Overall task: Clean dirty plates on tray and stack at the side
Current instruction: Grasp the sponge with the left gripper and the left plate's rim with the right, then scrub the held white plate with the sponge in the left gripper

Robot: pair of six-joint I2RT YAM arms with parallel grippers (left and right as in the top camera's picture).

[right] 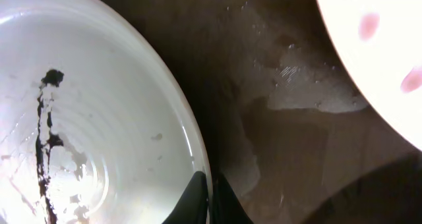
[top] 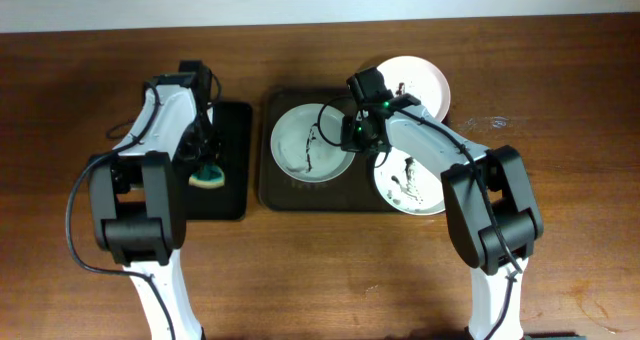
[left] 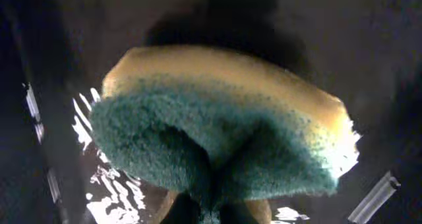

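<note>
Three white plates show from overhead. The left plate (top: 308,142) with black streaks lies in the dark brown tray (top: 270,185). A smeared plate (top: 410,180) lies at the tray's right end. A third plate (top: 418,80) rests at the tray's back right corner. My right gripper (top: 358,132) is shut on the right rim of the left plate (right: 99,132); its fingers (right: 210,197) straddle the rim. My left gripper (top: 207,160) is shut on a yellow and green sponge (left: 217,132) over the small black tray (top: 228,195).
The small black tray lies left of the brown tray. Bare wood tabletop (top: 320,270) runs along the front and both sides. A pale wall edge runs along the back.
</note>
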